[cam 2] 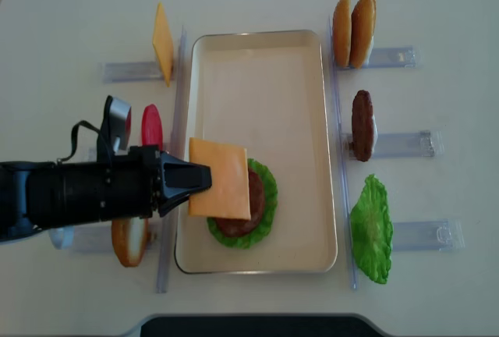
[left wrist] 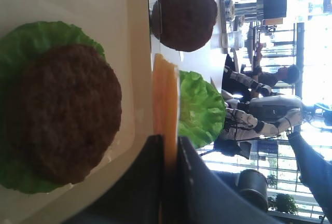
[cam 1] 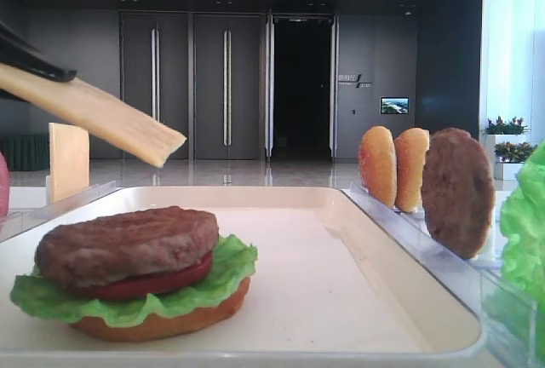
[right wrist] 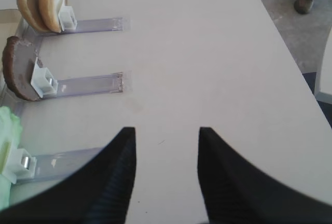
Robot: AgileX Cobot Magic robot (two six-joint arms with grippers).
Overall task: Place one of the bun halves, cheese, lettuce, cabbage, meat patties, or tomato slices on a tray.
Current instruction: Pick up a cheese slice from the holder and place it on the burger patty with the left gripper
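The cheese (cam 2: 221,179), a flat pale-orange square, is held by one edge in my left gripper (cam 2: 201,178), which is shut on it. The slice hangs tilted above the left part of the cream tray (cam 2: 257,35), partly over a stack there: brown meat patty (cam 1: 128,244), tomato slice (cam 1: 162,283), green lettuce (cam 1: 230,270) and a bun half (cam 1: 170,321). In the left wrist view the cheese (left wrist: 166,99) stands edge-on between the fingers (left wrist: 150,177), with the patty (left wrist: 62,115) to its left. My right gripper (right wrist: 167,130) is open over bare table, holding nothing.
Clear holders flank the tray. On the left stand another cheese slice (cam 2: 162,40), a tomato slice (cam 2: 151,126) and a bun half (cam 2: 129,239). On the right stand two bun halves (cam 2: 352,31), a patty (cam 2: 362,124) and lettuce (cam 2: 371,228).
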